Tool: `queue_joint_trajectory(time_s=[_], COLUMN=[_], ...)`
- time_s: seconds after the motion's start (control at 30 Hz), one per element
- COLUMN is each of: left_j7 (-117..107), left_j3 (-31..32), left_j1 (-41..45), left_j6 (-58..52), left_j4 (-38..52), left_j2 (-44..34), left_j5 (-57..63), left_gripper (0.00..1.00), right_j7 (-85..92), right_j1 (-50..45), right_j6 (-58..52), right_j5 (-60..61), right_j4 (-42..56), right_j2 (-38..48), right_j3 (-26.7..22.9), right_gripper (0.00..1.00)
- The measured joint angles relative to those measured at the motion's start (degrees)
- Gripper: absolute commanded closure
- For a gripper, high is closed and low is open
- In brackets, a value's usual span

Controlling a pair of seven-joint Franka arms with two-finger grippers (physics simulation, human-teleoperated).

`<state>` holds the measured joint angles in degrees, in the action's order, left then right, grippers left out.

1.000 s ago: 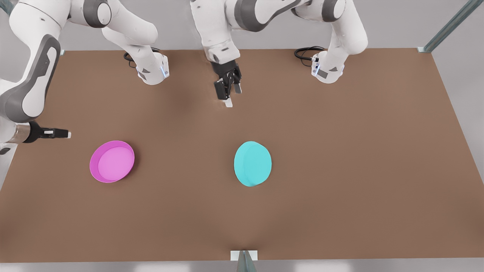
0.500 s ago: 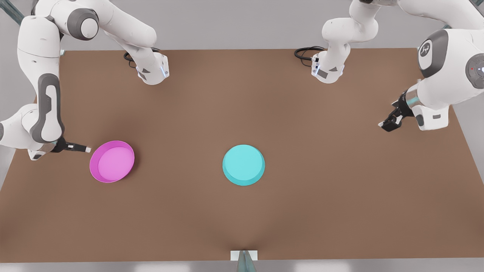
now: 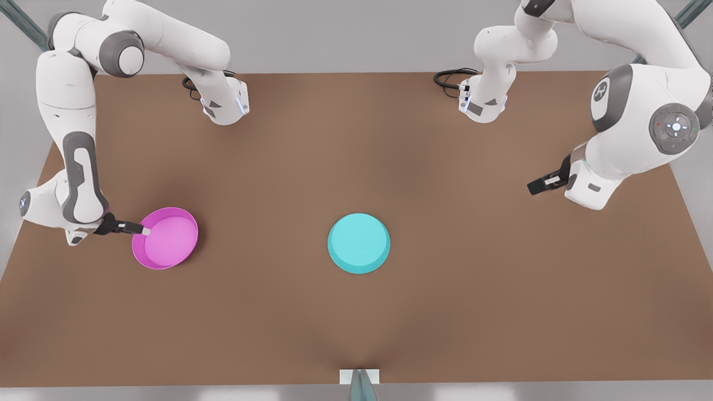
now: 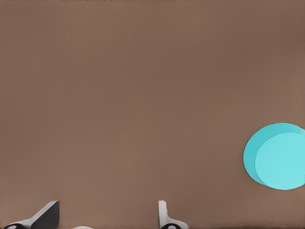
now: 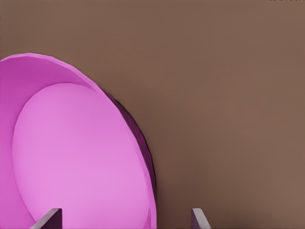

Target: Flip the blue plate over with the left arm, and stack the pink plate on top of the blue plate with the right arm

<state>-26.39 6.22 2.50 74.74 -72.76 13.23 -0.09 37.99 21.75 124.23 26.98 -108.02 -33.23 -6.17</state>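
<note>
The blue plate [image 3: 359,243] lies base-up at the middle of the brown table [image 3: 356,312]. The pink plate [image 3: 165,238] sits rim-up toward the front view's left, with the right gripper [image 3: 143,230] at its rim, fingers apart. The left gripper [image 3: 536,186] hangs near the front view's right edge, fingers apart, holding nothing.

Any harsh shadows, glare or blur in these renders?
Front view: soft even light, no glare; faint diffuse shadows on the table, a thin dark one beside the pink plate, almost none at the blue plate. Right wrist view: narrow dark shadow band along the pink plate's rim; right gripper fingers crisp. Left wrist view: flat, shadowless; left gripper edges slightly soft.
</note>
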Motion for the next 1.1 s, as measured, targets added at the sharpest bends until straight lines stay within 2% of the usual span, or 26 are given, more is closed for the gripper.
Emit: queue_joint_trajectory(time_s=[0.03,0.1,0.2,0.27,0.37,0.6,0.63,0.67,0.7,0.77,0.83,1.1], left_j7=[0.8,2.4,4.5,5.7,7.3,10.0,10.4,10.7,10.9,11.5,11.9,13.3], left_j3=[0.0,0.3,0.3,0.2,0.2,0.4,0.4,0.4,0.3,0.2,0.1,0.4], left_j1=[0.2,0.1,0.2,0.0,0.1,0.3,0.3,0.3,0.3,0.3,0.2,0.3], left_j6=[-0.1,-0.1,-0.4,-0.8,-1.8,-2.7,-2.7,-2.7,-2.7,-2.5,-2.4,-2.2], left_j4=[0.1,0.2,1.2,1.3,1.4,-0.3,-0.7,-1.0,-1.1,-1.2,-1.2,-1.2], left_j2=[-0.1,-0.3,-0.4,-0.2,0.0,-0.9,-1.2,-1.3,-1.4,-1.3,-1.1,-1.0], left_j5=[0.0,0.0,0.2,0.3,0.2,0.5,0.5,0.5,0.5,0.6,0.6,0.6], left_gripper=[0.0,0.0,0.0,0.0,0.0,0.0,0.0,0.0,0.0,0.0,0.0,0.0], right_j7=[0.4,1.2,2.2,2.7,3.5,4.8,5.0,5.1,5.3,5.6,6.0,7.0], right_j1=[0.1,0.4,0.6,0.6,0.8,0.7,0.7,0.6,0.6,0.6,0.6,-0.2], right_j6=[-0.1,-0.3,-0.7,-1.0,-1.3,-2.0,-2.1,-2.2,-2.3,-2.3,-2.4,-2.9], right_j5=[0.1,0.2,0.3,0.3,0.4,0.4,0.4,0.4,0.5,0.6,0.6,0.8], right_j4=[0.3,0.7,1.3,1.6,2.1,3.1,3.2,3.3,3.3,3.3,3.3,3.3], right_j2=[-0.2,-0.5,-1.0,-1.3,-1.7,-3.1,-3.1,-3.2,-3.2,-3.2,-3.2,-2.2], right_j3=[0.1,0.1,0.2,0.1,0.1,0.2,0.2,0.2,0.2,0.2,0.2,0.8], right_gripper=[0.17,0.25,0.34,0.34,0.43,0.46,0.49,0.62,0.7,0.75,0.79,0.79])
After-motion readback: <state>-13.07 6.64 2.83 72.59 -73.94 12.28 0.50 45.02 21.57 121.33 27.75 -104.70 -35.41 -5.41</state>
